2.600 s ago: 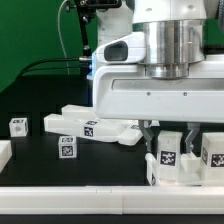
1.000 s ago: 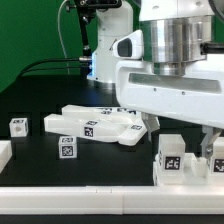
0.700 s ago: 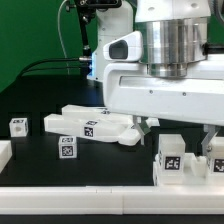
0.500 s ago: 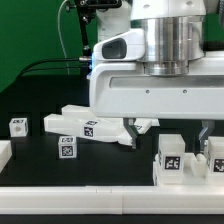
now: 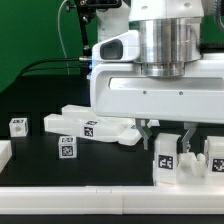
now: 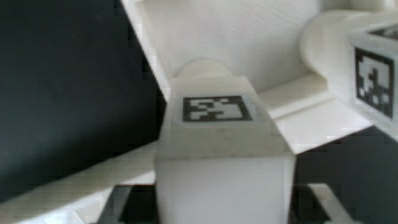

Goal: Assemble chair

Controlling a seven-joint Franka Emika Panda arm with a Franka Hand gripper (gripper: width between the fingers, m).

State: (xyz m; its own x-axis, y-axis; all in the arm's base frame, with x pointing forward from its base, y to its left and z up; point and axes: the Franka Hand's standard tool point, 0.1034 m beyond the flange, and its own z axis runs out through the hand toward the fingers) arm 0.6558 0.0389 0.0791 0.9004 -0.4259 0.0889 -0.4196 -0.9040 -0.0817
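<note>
1. At the table's front edge, toward the exterior view's right, the gripper (image 5: 168,133) is over a tagged chair block (image 5: 167,158). A second ago it hung at about the same height, turned to another angle.
2. Its fingers now stand on either side of that block, closer together than before. The wrist view shows the chair block (image 6: 217,135) between them, but I cannot tell whether they are pressing on it yet.
3. A second block (image 5: 213,158) stands just beside it, and the flat slabs (image 5: 95,125) lie behind, apart from the gripper.
4. This looks like the block being turned to screw it in, with assembly under way.
</note>
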